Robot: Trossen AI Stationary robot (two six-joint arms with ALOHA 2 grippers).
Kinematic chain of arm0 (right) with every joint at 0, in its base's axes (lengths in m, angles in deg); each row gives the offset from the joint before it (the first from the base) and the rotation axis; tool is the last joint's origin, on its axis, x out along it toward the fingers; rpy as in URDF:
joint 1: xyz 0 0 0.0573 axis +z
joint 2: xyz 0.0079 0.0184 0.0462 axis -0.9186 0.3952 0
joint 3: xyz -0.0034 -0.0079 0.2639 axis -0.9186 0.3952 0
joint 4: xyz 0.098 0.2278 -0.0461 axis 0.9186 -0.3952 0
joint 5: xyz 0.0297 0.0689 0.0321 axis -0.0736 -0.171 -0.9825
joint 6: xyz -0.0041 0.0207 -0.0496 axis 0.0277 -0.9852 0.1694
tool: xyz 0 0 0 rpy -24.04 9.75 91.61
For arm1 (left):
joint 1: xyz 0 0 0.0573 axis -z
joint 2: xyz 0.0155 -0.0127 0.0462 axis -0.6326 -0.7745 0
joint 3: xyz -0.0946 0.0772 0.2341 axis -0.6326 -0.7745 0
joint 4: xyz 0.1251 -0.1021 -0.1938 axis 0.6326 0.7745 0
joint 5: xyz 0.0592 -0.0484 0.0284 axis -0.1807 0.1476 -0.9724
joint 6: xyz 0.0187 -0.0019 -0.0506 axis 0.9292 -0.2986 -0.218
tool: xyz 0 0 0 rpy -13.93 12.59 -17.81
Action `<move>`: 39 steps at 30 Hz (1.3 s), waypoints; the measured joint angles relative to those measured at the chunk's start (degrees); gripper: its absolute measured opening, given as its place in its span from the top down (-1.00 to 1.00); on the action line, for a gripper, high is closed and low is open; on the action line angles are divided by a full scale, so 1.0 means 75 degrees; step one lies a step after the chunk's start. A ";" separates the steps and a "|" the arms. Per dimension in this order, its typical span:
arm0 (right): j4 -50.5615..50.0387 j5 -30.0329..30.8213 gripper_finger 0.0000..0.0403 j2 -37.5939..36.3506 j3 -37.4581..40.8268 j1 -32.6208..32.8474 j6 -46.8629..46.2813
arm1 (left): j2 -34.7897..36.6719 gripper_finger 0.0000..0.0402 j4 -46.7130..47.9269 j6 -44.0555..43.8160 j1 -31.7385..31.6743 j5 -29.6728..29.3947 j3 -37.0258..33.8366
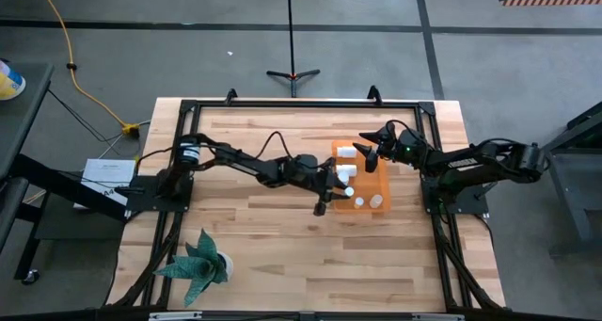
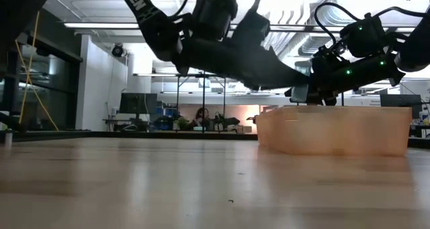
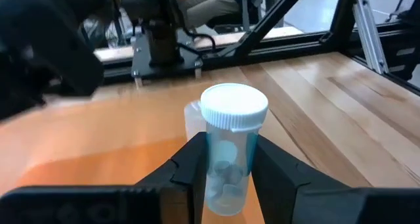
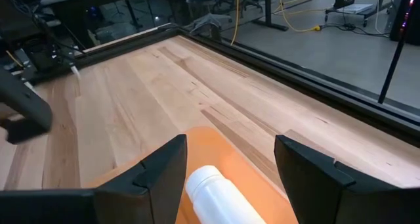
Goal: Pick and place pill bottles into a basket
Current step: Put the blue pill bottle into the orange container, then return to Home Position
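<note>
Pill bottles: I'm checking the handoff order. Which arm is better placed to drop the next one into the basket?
Left. The left gripper is shut on a pill bottle over the basket. The right gripper is open and holds nothing.

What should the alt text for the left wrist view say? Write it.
The left gripper holds an upright pill bottle with a white cap between its dark fingers, above the orange basket. Wooden table beyond.
</note>
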 joint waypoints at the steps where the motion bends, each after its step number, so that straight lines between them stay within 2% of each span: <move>1: -0.0004 -0.0002 -0.09 0.0000 0.0000 0.0000 -0.0005 | -0.0030 0.30 0.0031 -0.0066 0.0000 -0.0001 -0.0004; 6: -0.0015 0.0000 -0.09 0.0000 0.0000 0.0000 -0.0033 | -0.0111 0.29 0.0072 -0.0505 -0.0003 -0.0001 -0.0009; 30: -0.0217 -0.0015 -0.09 0.0000 0.0000 0.0000 -0.0056 | -0.0111 0.27 0.0160 -0.0682 0.0000 -0.0007 -0.0009; 33: -0.0219 -0.0029 -0.09 0.0000 0.0000 0.0000 -0.0056 | -0.0111 0.15 0.0284 -0.0901 0.0000 -0.0013 -0.0009; 39: -0.0219 -0.0029 -0.09 0.0000 0.0000 0.0000 -0.0056 | -0.0111 -0.29 0.0364 -0.0845 0.0000 -0.0022 -0.0015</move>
